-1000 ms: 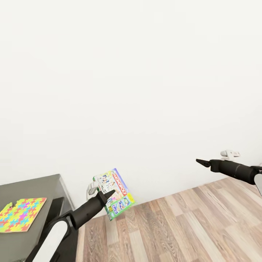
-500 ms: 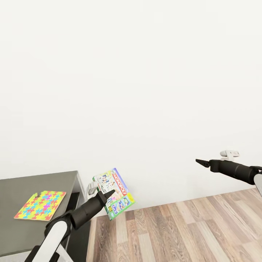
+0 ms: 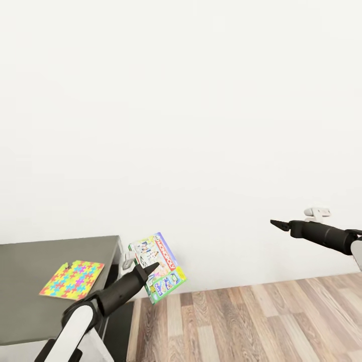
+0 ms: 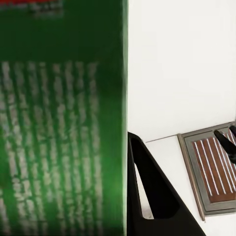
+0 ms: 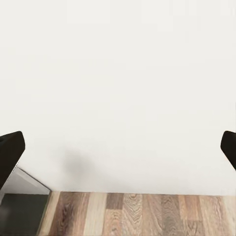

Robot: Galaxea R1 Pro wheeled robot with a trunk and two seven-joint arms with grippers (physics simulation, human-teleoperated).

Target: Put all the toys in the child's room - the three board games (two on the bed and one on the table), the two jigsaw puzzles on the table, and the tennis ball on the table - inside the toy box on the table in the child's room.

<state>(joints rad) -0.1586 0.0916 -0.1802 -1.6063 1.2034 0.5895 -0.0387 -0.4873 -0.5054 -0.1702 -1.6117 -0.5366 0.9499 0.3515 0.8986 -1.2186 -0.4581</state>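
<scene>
Camera pan brings worktop (image 3: 30, 261) and puzzle (image 3: 72, 279) nearer centre; left gripper (image 3: 149, 269) fingers clamp board game (image 3: 160, 267) beside worktop; right gripper (image 3: 275, 223) fingers spread, empty. Delivery approaches.

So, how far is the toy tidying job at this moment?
In hand: the left gripper holds a green board game in the air. Left: a jigsaw puzzle lies on the dark cabinet. The right gripper is open and empty. No toy box shows, so nothing looks finished.
</scene>
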